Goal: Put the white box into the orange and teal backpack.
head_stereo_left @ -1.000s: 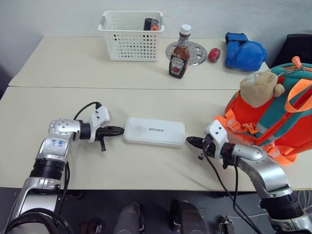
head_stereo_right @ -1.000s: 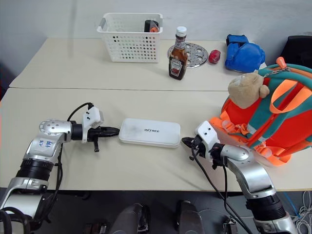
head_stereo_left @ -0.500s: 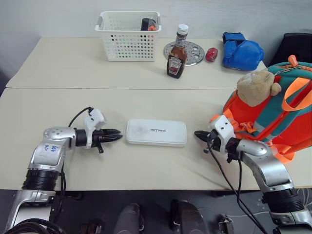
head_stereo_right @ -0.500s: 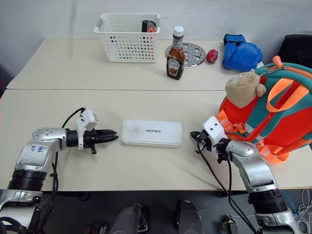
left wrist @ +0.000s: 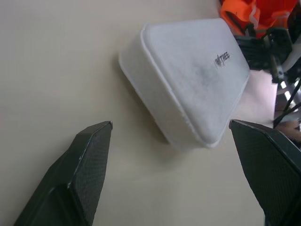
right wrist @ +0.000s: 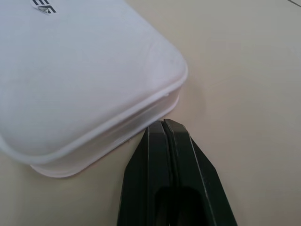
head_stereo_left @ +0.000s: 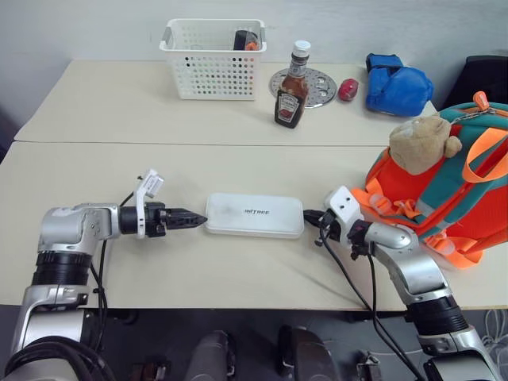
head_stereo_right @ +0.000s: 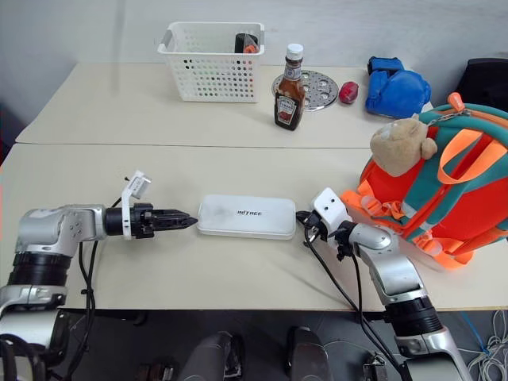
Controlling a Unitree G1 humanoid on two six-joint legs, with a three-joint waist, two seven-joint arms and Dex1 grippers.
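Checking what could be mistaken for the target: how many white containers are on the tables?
2. The white box lies flat on the near table between the grippers; the white perforated basket stands on the far table, left of the ketchup bottle.

One white box (head_stereo_left: 254, 216), one backpack (head_stereo_left: 444, 198), one basket (head_stereo_left: 213, 57), one sauce bottle (head_stereo_left: 292, 86), one blue glove (head_stereo_left: 398, 82).

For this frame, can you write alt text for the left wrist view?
The white box lies flat on the beige table, one short end toward the camera, ahead of the left end effector, whose two black fingers stand wide open and clear of it. Past the box's far end, a bit of the orange backpack shows.
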